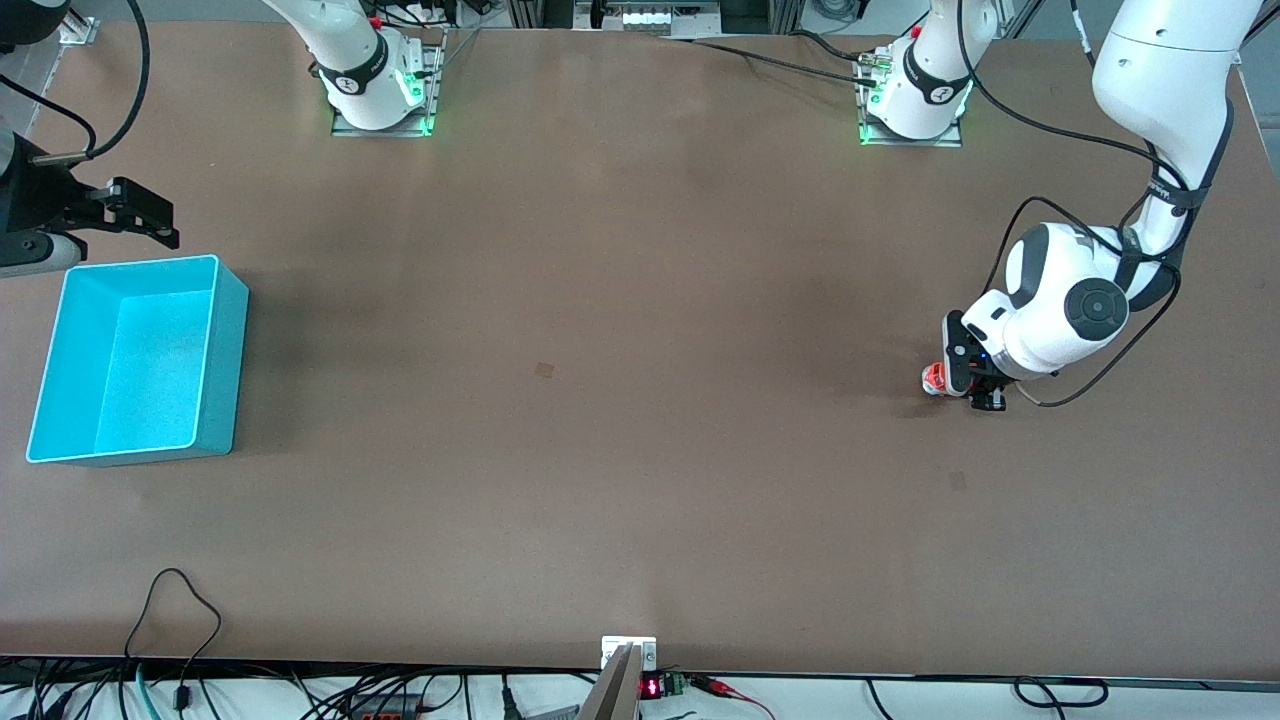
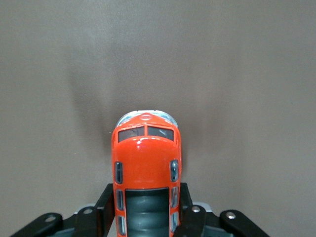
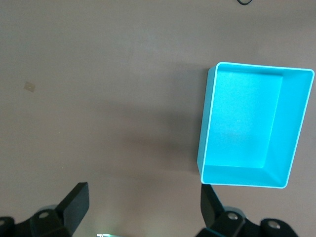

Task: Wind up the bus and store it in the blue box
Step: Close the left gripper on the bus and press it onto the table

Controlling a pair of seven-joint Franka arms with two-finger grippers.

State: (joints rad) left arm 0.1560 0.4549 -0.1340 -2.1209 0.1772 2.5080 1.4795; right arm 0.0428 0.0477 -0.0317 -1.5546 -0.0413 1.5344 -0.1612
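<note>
The small orange-red bus (image 2: 146,158) with a dark roof panel stands on the brown table toward the left arm's end; only its nose (image 1: 933,378) shows past the hand in the front view. My left gripper (image 2: 146,215) (image 1: 978,392) is down at the table and shut on the bus, one black finger (image 2: 105,210) pressed against each side. The blue box (image 1: 226,350) (image 3: 237,174), an empty cyan bin, stands at the right arm's end. My right gripper (image 1: 160,225) (image 3: 143,202) waits open in the air beside the box, with nothing between its fingers.
Both arm bases (image 1: 380,95) (image 1: 915,100) stand along the table's edge farthest from the front camera. Cables (image 1: 175,620) and a small bracket (image 1: 628,655) lie at the nearest edge. A small tape mark (image 1: 544,369) sits mid-table.
</note>
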